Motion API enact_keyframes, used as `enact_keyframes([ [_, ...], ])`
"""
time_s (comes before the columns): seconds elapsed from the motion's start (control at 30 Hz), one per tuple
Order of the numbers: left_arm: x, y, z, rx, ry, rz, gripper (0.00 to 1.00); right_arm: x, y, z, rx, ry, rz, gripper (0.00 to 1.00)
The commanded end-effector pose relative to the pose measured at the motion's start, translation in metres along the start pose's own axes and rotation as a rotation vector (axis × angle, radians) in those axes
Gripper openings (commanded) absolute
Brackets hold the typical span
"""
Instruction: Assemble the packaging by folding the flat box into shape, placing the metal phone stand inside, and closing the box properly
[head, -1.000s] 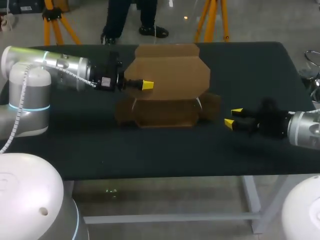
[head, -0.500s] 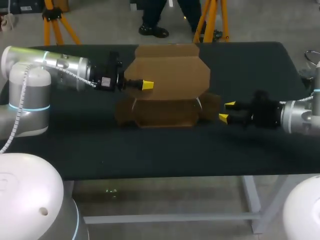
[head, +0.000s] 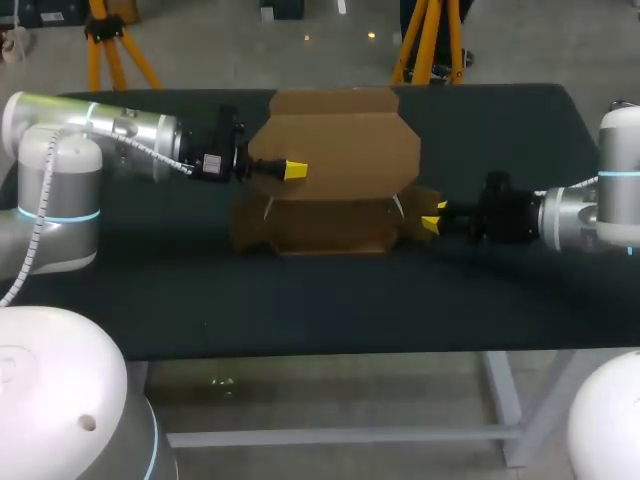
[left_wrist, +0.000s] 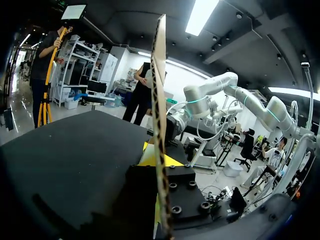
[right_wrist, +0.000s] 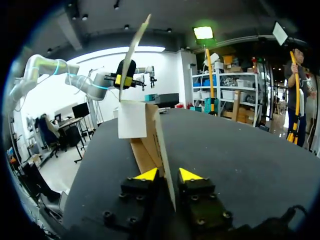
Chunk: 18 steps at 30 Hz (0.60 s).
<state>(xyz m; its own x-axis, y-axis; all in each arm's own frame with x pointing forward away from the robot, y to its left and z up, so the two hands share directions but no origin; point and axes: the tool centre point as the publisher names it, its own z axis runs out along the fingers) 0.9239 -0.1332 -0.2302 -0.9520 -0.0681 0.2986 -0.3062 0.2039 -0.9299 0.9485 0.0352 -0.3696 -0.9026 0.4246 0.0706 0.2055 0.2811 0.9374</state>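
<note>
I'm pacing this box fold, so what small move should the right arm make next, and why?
Probably close the right gripper on the box's side flap: the flap's edge sits between its open fingers, while the left gripper holds the lid panel raised.

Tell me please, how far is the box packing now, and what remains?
Done: the box is partly folded, its tall panel upright. In hand: the left claw grips that panel; the right claw is open around the right side flap. Left: finish folding, put the stand in (none in view), close the box.
</note>
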Motion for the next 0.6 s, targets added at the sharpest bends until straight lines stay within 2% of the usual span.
enact_keyframes([
  [0.03,-0.001,0.003,0.001,0.0,0.001,0.0,0.0,0.0,-0.001,0.006,0.0,0.007,0.003,0.12],
  [0.07,-0.001,0.003,0.001,0.0,0.001,0.0,0.0,0.001,-0.001,0.006,0.0,0.007,0.003,0.03],
  [0.1,-0.001,0.003,0.001,0.0,0.001,0.0,0.0,0.003,0.0,0.007,-0.001,0.007,0.003,0.0],
  [0.6,-0.001,0.003,0.001,0.0,0.001,0.0,0.0,0.028,0.002,0.012,-0.009,-0.017,0.011,0.0],
])
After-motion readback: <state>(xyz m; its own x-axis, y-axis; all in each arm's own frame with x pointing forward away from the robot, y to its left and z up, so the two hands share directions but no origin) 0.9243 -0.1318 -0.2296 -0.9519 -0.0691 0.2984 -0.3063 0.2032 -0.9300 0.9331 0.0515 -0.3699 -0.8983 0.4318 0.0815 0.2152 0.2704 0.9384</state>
